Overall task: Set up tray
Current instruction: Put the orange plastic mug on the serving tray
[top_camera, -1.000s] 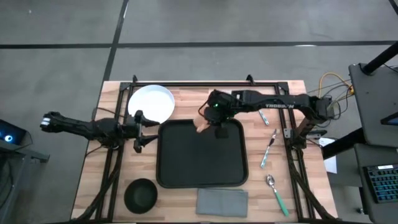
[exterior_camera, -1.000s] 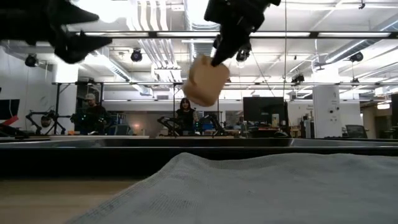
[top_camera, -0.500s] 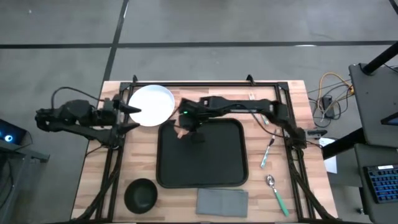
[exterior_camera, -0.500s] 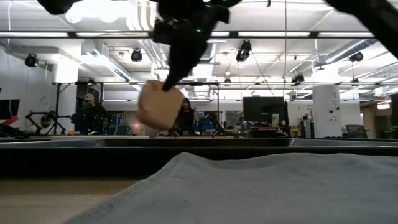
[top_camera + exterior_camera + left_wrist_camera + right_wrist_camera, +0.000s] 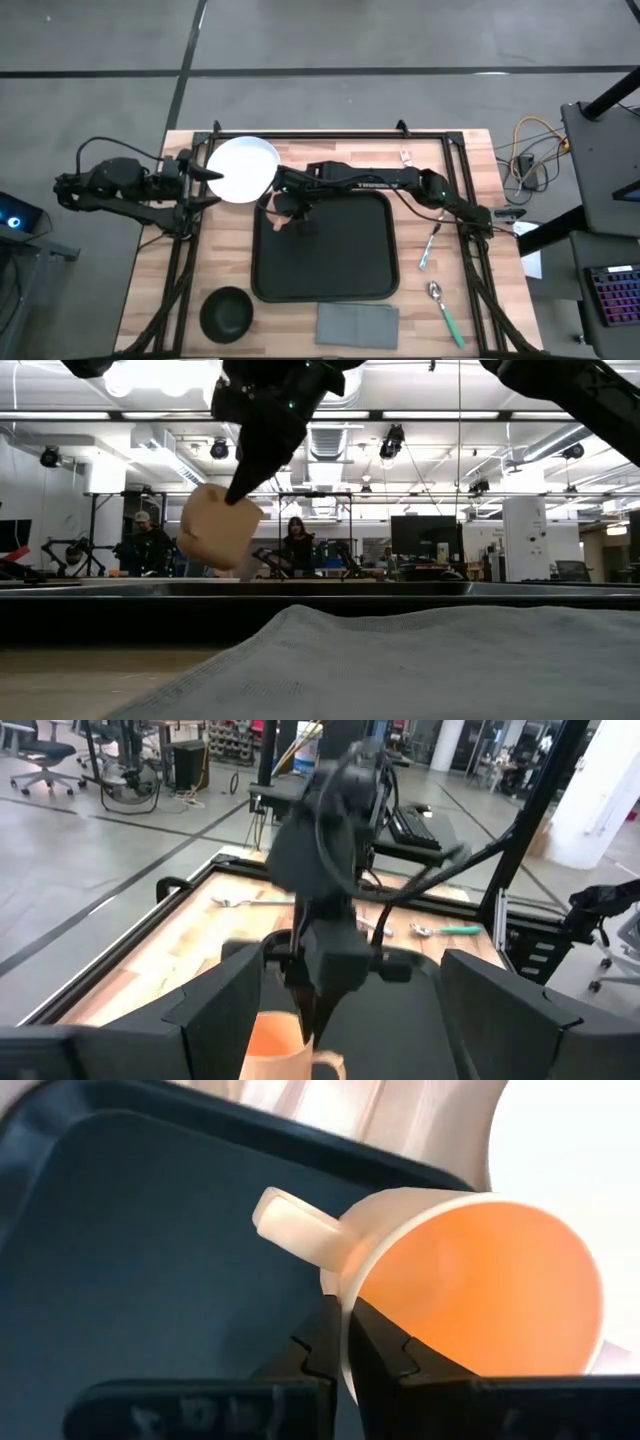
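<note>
tray (image 5: pixel 330 262) below right gripper (image 5: pixel 291 206) pinching cup (image 5: pixel 470 1290)

Cut off at the wrist view's lower edge: orange cup (image 5: pixel 278 1045); blurred in the same view: right gripper (image 5: pixel 325 955); half-hidden behind grey napkin (image 5: pixel 420 665): tray (image 5: pixel 120 610).

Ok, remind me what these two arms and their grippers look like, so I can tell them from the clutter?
Both arms are dark, slim and jointed. The right arm carries white lettering along its link and a small green light near the wrist. The left arm has a thin black cable looping over it. The left gripper and the right gripper each end in two dark, tapering fingers.
</note>
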Action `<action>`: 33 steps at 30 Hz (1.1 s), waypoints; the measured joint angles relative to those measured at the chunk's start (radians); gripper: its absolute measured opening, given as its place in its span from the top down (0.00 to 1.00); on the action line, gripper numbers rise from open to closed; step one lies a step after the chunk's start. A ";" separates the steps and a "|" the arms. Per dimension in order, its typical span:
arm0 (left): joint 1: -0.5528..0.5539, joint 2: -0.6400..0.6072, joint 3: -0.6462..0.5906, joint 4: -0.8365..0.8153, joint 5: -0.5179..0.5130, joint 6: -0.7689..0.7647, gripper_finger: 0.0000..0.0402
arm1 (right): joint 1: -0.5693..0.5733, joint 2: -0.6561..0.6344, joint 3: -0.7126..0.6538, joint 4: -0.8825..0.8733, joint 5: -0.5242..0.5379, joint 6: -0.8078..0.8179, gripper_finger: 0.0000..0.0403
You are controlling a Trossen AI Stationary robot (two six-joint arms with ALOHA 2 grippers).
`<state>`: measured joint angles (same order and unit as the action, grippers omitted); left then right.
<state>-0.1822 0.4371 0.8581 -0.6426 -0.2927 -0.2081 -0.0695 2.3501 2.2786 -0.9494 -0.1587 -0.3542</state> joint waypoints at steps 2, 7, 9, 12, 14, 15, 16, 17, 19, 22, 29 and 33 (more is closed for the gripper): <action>0.000 0.007 -0.007 0.002 0.001 -0.002 0.29 | 0.002 0.000 0.020 -0.005 0.000 -0.001 0.98; 0.000 0.042 -0.080 -0.023 0.005 -0.038 0.29 | 0.026 0.000 0.027 -0.094 -0.005 0.001 0.98; 0.000 0.066 -0.127 -0.013 0.018 -0.042 0.29 | 0.041 -0.002 0.034 -0.124 -0.008 0.003 0.98; 0.000 0.116 -0.194 0.059 0.060 0.000 0.29 | 0.056 -0.008 0.046 -0.148 -0.022 0.007 0.98; -0.001 0.162 -0.220 0.113 0.103 0.041 0.29 | 0.064 -0.008 0.046 -0.152 -0.060 0.006 0.98; -0.002 0.189 -0.226 0.125 0.125 0.057 0.29 | 0.069 -0.007 0.045 -0.156 -0.074 0.004 0.98; -0.003 0.219 -0.228 0.130 0.141 0.063 0.29 | 0.076 -0.006 0.044 -0.159 -0.079 -0.001 0.98; -0.005 0.249 -0.228 0.131 0.148 0.066 0.29 | 0.083 -0.006 0.044 -0.160 -0.081 -0.005 0.98; -0.010 0.307 -0.224 0.127 0.151 0.088 0.29 | 0.097 -0.006 0.048 -0.162 -0.087 -0.016 0.98; -0.018 0.399 -0.217 0.123 0.152 0.149 0.29 | 0.112 -0.006 0.055 -0.178 -0.090 -0.054 0.98; -0.070 0.591 -0.144 0.118 0.154 0.258 0.29 | 0.119 -0.006 0.055 -0.203 -0.239 -0.085 0.98; -0.096 0.643 -0.086 0.126 0.154 0.278 0.29 | 0.139 -0.006 0.054 -0.215 -0.239 -0.109 0.98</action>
<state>-0.2778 1.0799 0.7720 -0.5162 -0.1390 0.0702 0.0690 2.3444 2.3329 -1.1647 -0.3981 -0.4637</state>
